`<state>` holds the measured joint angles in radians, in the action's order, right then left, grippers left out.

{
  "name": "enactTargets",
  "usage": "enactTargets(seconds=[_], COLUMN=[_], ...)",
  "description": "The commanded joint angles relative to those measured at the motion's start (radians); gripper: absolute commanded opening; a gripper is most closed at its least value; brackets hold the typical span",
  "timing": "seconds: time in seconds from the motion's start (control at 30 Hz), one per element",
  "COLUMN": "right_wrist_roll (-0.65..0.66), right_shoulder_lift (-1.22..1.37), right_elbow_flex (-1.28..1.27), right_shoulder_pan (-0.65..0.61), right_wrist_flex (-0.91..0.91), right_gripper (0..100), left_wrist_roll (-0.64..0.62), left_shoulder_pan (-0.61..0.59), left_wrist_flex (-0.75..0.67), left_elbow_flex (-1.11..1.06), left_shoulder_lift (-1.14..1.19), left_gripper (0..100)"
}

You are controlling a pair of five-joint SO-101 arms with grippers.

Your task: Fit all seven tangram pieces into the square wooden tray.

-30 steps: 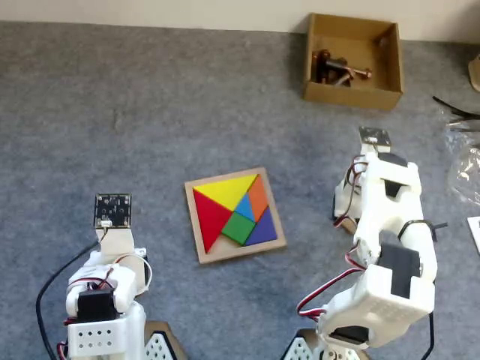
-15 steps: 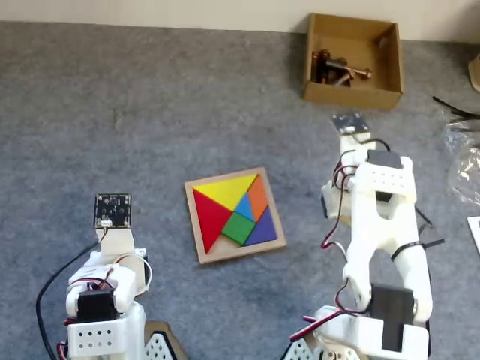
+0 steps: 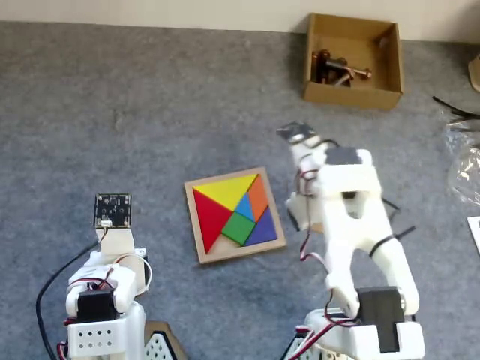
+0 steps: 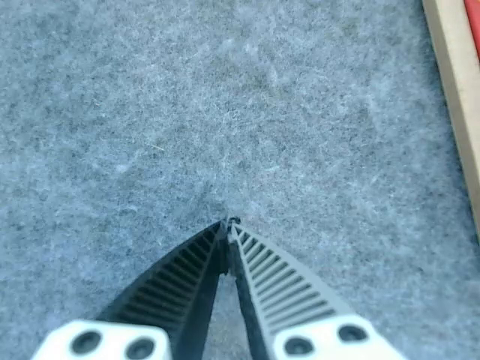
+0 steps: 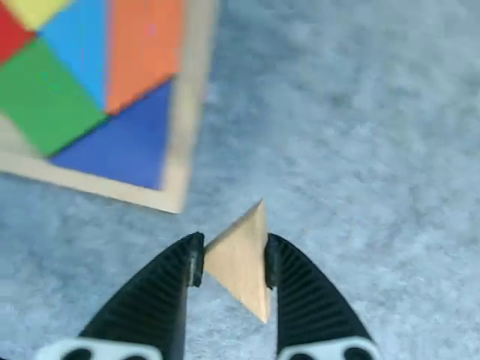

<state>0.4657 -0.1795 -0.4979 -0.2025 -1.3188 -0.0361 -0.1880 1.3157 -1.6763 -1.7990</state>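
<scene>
Noting the left arm (image 3: pixel 101 296) at the near left, well apart from the tray. Seeing the left gripper (image 4: pixel 227 225) pressed shut, tips meeting with nothing between them, over grey carpet (image 3: pixel 112 112).

Finding the square wooden tray (image 3: pixel 196 244) at mid-table, turned slightly askew. Counting six coloured pieces lying flat inside it: red triangle (image 3: pixel 210 217), yellow triangle (image 3: pixel 225 191), green square (image 3: pixel 238 227), light blue triangle (image 3: pixel 244 206), orange parallelogram (image 3: pixel 257 199), dark blue triangle (image 3: pixel 262 229). Spotting a bare patch (image 5: pixel 9 139) of wood along the tray's near edge, beside the green square.

Placing the right arm (image 3: pixel 345 202) just right of the tray. Seeing the right gripper (image 5: pixel 232 244) clamping a plain wooden triangle (image 5: pixel 238 262) between both fingers, over carpet beside the tray's near right corner, apart from the rim.

Logging a cardboard box (image 3: pixel 349 94) at the far right holding coppery metal parts (image 3: pixel 334 67), and clear plastic (image 3: pixel 465 172) at the right edge.
</scene>
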Motion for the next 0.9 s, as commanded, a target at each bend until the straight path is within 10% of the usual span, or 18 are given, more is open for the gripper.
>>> enactTargets(seconds=[0.0,0.53,0.87], right_wrist_roll=[0.009,0.097,0.106], right_shoulder_lift=[-0.051,-0.042,-0.05], right_elbow_flex=[0.012,0.035,0.035], right_shoulder_pan=[-0.14,-0.456,-0.344], right_wrist_flex=[-0.007,-0.002,-0.001], right_gripper=[0.5,0.5,0.5], left_wrist_roll=[-0.002,-0.002,-0.002], left_shoulder_pan=[-0.008,-0.008,-0.008], left_wrist_flex=[0.008,0.008,0.008], left_elbow_flex=[-0.021,-0.021,-0.021], left_shoulder_lift=[0.007,0.007,0.007], left_gripper=[0,0,0])
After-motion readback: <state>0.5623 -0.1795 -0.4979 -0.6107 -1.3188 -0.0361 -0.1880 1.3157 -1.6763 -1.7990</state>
